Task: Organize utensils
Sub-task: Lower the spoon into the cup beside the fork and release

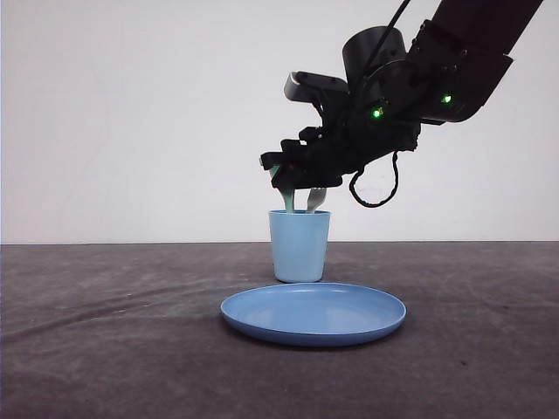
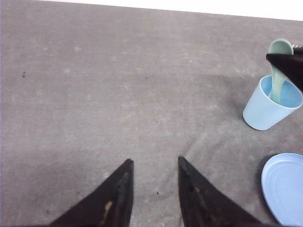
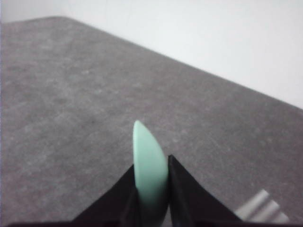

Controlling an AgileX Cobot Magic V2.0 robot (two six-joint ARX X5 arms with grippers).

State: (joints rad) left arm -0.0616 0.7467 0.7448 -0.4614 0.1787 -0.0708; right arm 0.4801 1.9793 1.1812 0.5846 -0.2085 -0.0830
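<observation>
My right gripper (image 1: 281, 171) hangs just above the light blue cup (image 1: 300, 247), shut on the bowl end of the mint-green spoon (image 1: 286, 199). The spoon's handle reaches down into the cup. In the right wrist view the spoon (image 3: 149, 165) stands edge-on, pinched between the two fingers of that gripper (image 3: 151, 161). The white fork (image 1: 316, 199) leans in the cup with its tines up, and they show blurred as the fork (image 3: 262, 206) beside my right fingers. My left gripper (image 2: 154, 161) is open over bare table, well away from the cup (image 2: 267, 111) and the spoon (image 2: 279, 61).
A round blue plate (image 1: 313, 314) lies flat in front of the cup, close to it; its rim shows as the plate (image 2: 286, 187) in the left wrist view. The grey tabletop (image 1: 105, 332) stretches wide on both sides. A white wall stands behind.
</observation>
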